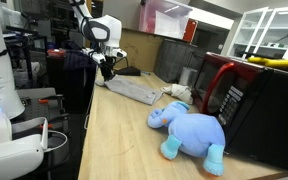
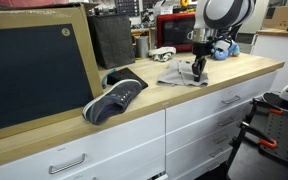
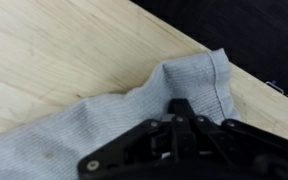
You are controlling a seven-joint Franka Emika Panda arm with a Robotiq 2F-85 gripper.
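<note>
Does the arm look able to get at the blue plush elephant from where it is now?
Probably yes, though not freely: the claw is shut on the grey knitted cloth and would have to drop it first. Nothing tall stands between it and the blue plush elephant.

Our arm point(image 2: 224, 12) reaches steeply down from above; our fingers point(image 3: 184, 115) point downward, tips pressed fully together.

one grey cloth point(image 1: 134, 90), one blue plush elephant point(image 1: 191, 130), one dark shoe point(image 2: 114, 98), one microwave point(image 1: 246, 100).
</note>
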